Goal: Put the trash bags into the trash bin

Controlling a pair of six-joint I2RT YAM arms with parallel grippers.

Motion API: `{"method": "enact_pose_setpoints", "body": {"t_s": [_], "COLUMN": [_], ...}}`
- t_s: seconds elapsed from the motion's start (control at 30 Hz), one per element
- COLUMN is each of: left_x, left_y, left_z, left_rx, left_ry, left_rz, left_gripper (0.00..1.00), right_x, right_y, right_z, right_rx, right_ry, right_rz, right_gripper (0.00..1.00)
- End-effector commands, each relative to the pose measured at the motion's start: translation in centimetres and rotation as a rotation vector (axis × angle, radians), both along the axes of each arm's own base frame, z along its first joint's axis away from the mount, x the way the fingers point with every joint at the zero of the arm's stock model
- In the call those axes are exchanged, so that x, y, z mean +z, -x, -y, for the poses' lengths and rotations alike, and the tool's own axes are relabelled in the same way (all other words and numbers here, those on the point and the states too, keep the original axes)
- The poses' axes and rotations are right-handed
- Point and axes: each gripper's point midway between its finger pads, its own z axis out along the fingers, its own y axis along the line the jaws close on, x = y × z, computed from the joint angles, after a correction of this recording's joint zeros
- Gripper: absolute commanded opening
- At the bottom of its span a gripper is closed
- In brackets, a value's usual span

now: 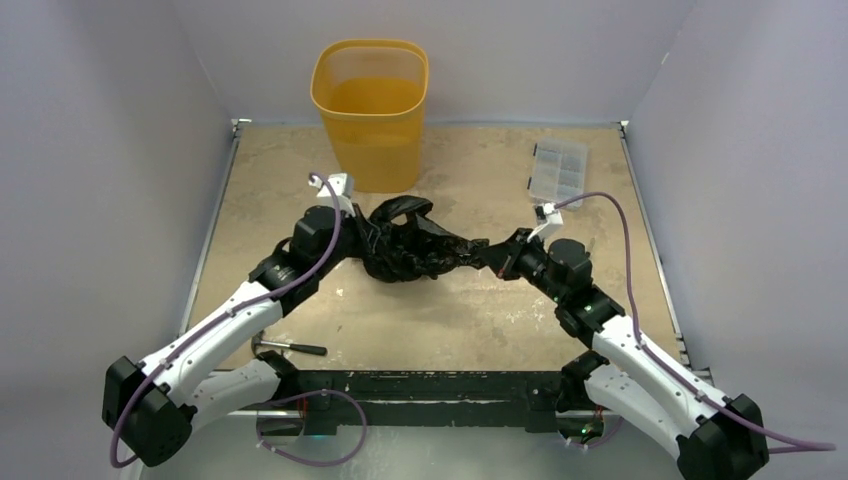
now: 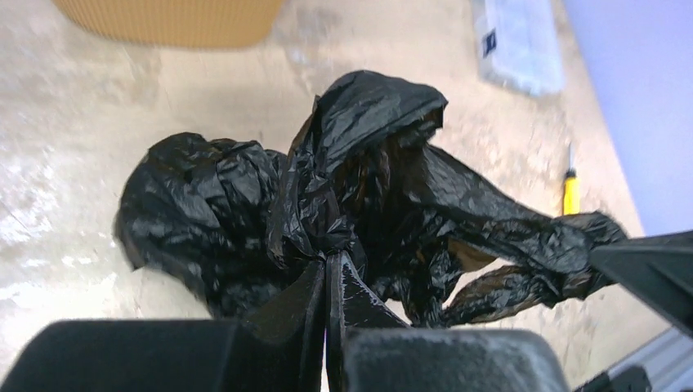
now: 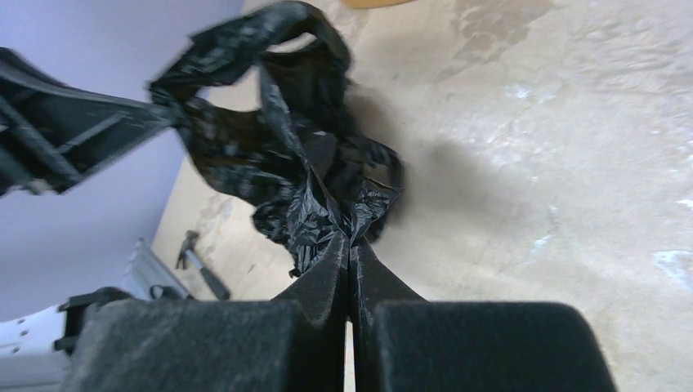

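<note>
**Arms gripping bag at both ends, short of bin**

Nearest us, our two arms are rising from their bases at the near edge of the table [image 1: 450, 320] and reaching inward toward each other. A hammer [image 1: 290, 347] is lying on the table just beside our left forearm.

Farther in, we are clamping the bag [image 1: 415, 250] from both sides. Our left gripper [image 1: 358, 222] is pressing its fingers fully together on a twisted bunch of film at the bag's left end. In the left wrist view that film is gathering into a tight wad right at the fingertips. Our right gripper [image 1: 497, 255] is likewise pinching hard on the bag's right end, with wrinkled film bunching out above its tips. Between the two, the bag is stretching across the middle of the table, crumpled and glossy, with a loop standing up near the left gripper. Its bulk is sagging low, and we cannot tell whether it is touching the table.

Beyond the right gripper a yellow-handled screwdriver [image 2: 571, 192] is lying on the table. Past it a clear box [image 1: 560, 170] is sitting toward the far right corner. At the far edge the bin [image 1: 375, 150] is standing upright, just beyond the bag, which is lying wholly outside it.
</note>
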Motion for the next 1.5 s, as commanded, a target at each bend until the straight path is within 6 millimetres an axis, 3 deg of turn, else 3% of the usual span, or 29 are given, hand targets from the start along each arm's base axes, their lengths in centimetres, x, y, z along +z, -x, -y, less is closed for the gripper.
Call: {"method": "enact_pose_setpoints", "body": {"t_s": [0.0,0.07,0.2,0.23,0.3,0.47,0.7,0.8,0.93,1.07,1.17,1.27,1.33,1.4,1.43,1.47], "left_x": [-1.4,-2.6,-3.8,-3.7,-3.3,-2.6,-2.7,-5.1,-8.0,-8.6,-9.5,-10.7,-10.7,-9.7,-8.7,-7.3], "left_y": [1.2,1.3,0.7,0.4,-0.4,-2.5,-4.6,-4.7,-4.2,-4.8,-4.2,-2.9,-2.4,-2.7,-3.2,-3.7], "left_z": [1.8,2.2,2.9,3.0,3.3,3.0,4.7,5.2,3.6,2.3,3.0,4.1,4.8,5.3,5.4,5.5], "left_rx": [-0.118,-0.147,-0.189,-0.195,-0.213,-0.204,-0.309,-0.357,-0.324,-0.288,-0.360,-0.455,-0.495,-0.497,-0.487,-0.470], "left_ry": [0.022,0.013,-0.053,-0.070,-0.111,-0.180,-0.071,-0.100,-0.196,-0.246,-0.240,-0.206,-0.167,-0.131,-0.115,-0.103], "left_rz": [-0.028,-0.047,-0.080,-0.078,-0.061,-0.064,-0.130,-0.234,-0.337,-0.347,-0.409,-0.463,-0.455,-0.421,-0.391,-0.348], "left_gripper": [0.00,0.06,0.28,0.34,0.55,0.78,0.83,0.81,0.79,0.82,0.72,0.53,0.32,0.09,0.01,0.00], "right_x": [3.3,2.9,1.3,0.9,0.6,0.1,-0.3,-0.3,-0.4,-0.4,-0.5,-0.3,-0.1,0.0,0.0,0.1], "right_y": [1.0,1.2,1.5,1.6,2.1,2.9,3.3,3.3,3.0,3.0,2.8,2.6,2.2,1.5,1.0,0.3], "right_z": [-1.9,-2.5,-3.0,-3.0,-3.3,-3.4,-3.1,-3.0,-2.6,-2.5,-2.4,-2.2,-1.9,-1.5,-1.1,-0.7], "right_rx": [0.102,0.155,0.245,0.260,0.313,0.365,0.390,0.383,0.357,0.343,0.335,0.316,0.285,0.234,0.188,0.134], "right_ry": [-0.141,-0.103,0.020,0.042,0.073,0.098,0.141,0.147,0.157,0.153,0.152,0.156,0.156,0.155,0.144,0.137], "right_rz": [0.093,0.111,0.145,0.152,0.174,0.209,0.250,0.252,0.248,0.255,0.250,0.249,0.248,0.223,0.188,0.152], "right_gripper": [0.00,0.00,0.00,0.00,0.00,0.00,0.00,0.00,0.00,0.00,0.00,0.00,0.00,0.00,0.00,0.00]}}
